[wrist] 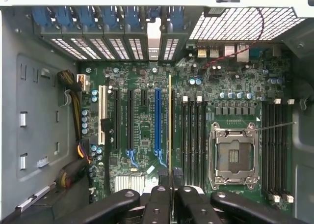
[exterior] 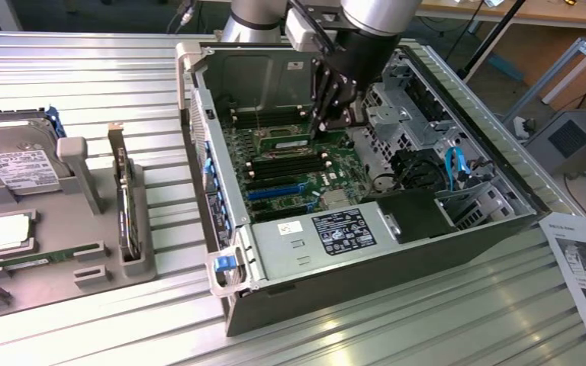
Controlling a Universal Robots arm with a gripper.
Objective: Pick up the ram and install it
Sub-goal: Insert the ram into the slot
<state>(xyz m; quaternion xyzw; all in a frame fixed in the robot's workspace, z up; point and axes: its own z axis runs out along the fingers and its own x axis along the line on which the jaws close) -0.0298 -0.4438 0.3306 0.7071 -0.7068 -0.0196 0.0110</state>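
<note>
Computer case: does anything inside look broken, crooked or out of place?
Nothing looks damaged or spilled. The processor socket is empty, and the claw holds the ram edge-on over the motherboard.

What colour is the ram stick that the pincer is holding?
Green. The ram in the pincer shows best in the exterior view.

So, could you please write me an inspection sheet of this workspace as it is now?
Surface: slatted metal table, carrying an open computer case.
Job's things: ram held edge-on over the motherboard, beside the black slots; seated or not, cannot tell.
Clutter: grey tray with hard drive, processor chip, second green stick; paper sheet.
Grippers: gripper shut on the ram.
Cables: blue cable and yellow-black bundle inside the case.
Surroundings: grey cabinet at the exterior view's right.
</note>
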